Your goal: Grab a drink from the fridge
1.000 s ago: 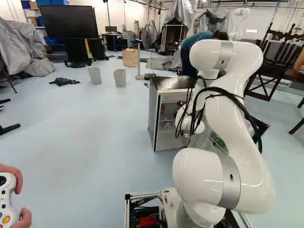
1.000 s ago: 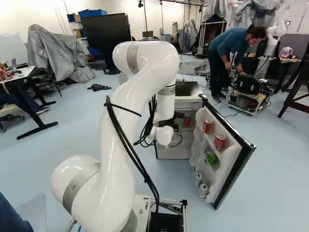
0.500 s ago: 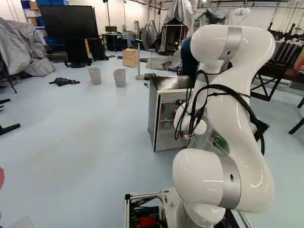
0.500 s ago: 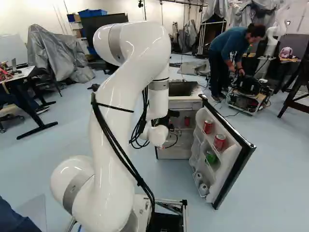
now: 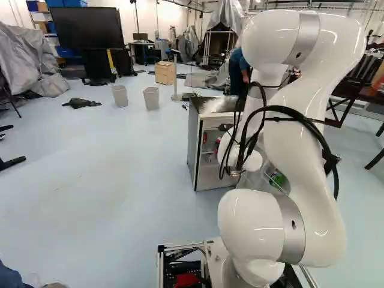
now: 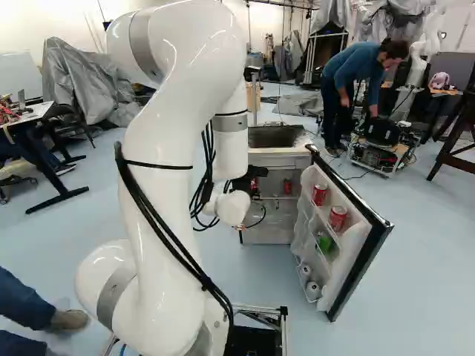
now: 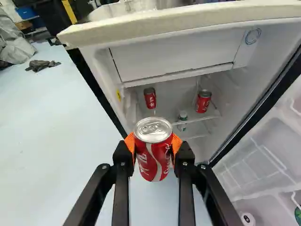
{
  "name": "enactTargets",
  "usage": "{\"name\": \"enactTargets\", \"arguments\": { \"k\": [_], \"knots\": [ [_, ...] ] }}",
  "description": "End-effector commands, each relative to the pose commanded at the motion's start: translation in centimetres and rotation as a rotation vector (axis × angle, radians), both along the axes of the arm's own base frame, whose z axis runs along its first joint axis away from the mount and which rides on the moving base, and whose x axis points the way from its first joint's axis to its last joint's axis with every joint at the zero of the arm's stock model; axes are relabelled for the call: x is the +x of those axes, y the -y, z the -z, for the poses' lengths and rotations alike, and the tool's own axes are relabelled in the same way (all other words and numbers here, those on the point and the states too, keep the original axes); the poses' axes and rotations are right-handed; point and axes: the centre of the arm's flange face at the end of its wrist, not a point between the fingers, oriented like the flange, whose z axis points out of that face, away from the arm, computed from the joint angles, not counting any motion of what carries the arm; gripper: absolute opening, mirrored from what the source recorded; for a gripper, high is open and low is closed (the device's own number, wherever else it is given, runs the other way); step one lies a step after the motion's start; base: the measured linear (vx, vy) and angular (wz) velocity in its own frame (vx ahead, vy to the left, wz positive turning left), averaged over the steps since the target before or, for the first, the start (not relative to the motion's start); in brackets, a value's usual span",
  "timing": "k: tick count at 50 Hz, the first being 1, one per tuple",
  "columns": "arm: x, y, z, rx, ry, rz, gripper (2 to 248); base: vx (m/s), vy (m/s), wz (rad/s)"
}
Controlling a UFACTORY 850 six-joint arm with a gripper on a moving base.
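Toward six o'clock from the boxy white fridge (image 7: 188,22), the red metal can (image 7: 154,162) should be eased level. It is pinched by the black gripper (image 7: 153,145).

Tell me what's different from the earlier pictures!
The arm lifted its top bend and drew it back, away from the fridge. The pincer holds a red can; I can't tell from the earlier pictures when it grabbed it. The fridge, its open door and the red door cans stayed put.
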Motion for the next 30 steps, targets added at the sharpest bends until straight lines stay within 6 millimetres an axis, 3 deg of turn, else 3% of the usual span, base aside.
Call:
{"name": "enactTargets", "arguments": {
  "k": [30],
  "knots": [
    [-0.6, -0.2, -3.3, -0.020, 0.063, -0.001, 96, 0.000, 0.000, 0.000]
  ]
}}
